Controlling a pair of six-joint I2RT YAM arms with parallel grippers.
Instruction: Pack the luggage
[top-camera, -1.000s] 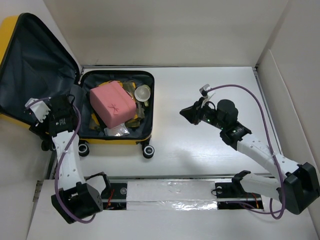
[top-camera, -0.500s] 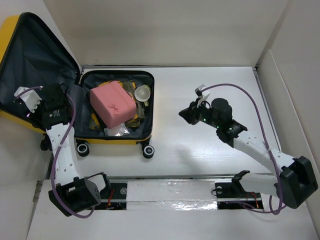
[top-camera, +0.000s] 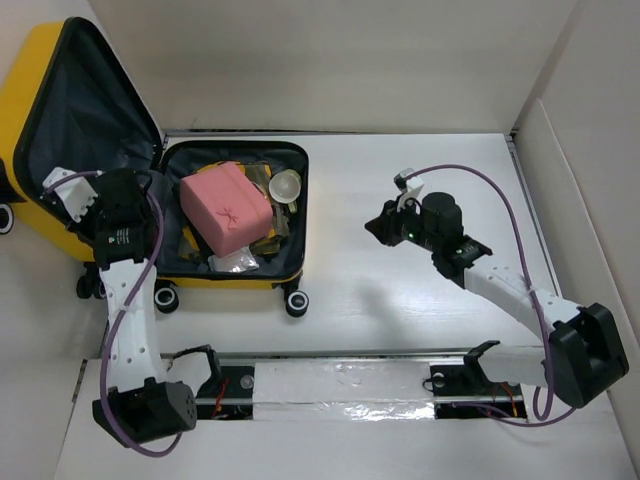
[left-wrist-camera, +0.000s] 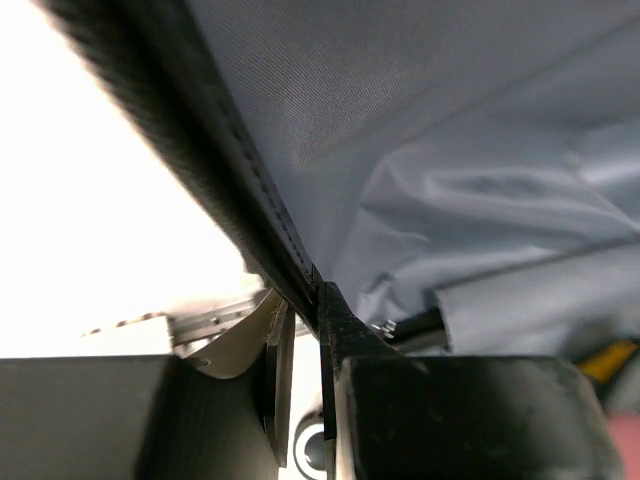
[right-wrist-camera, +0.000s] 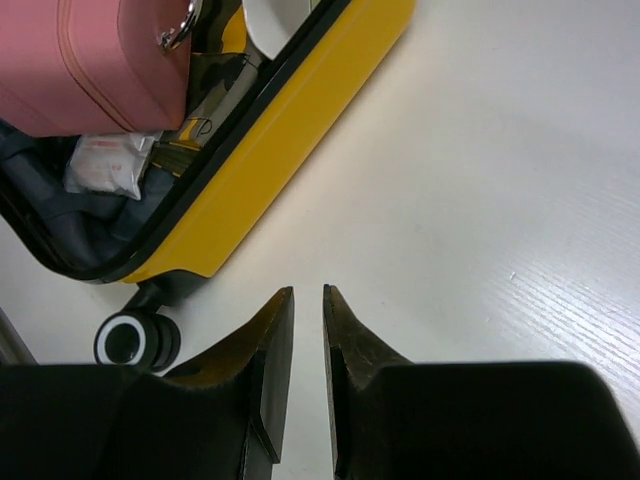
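The white table (top-camera: 420, 300) fills most of the top view, walled by pale boards at the back and sides. On its left end lies the luggage (top-camera: 100, 110), open: a small hard-shell case with a bright yellow shell, a black zipper rim and dark grey fabric lining. Its base rests flat on the table with the open side up, while the lid stands tilted up past the table's left edge (only its lining and a strip of yellow shell show, so no print can be made out).

The left gripper (left-wrist-camera: 303, 298) is at the lid's near edge, and the wrist view shows its two fingers pinched on the black rim, with creased grey lining just beyond. The right gripper (right-wrist-camera: 308, 295) hovers over bare table well to the right of the luggage and points toward it. Its jaws stand narrow, with a slim gap between them and nothing in it.

Inside the base, a pink zipped pouch (top-camera: 225, 208) sits on top of the other contents. A white cup (top-camera: 286, 184) lies just beside it toward the right wall, and a white packet (top-camera: 236, 262) is tucked at the near wall. Two black wheels (top-camera: 296, 301) with white hubs stick out below the yellow front edge.
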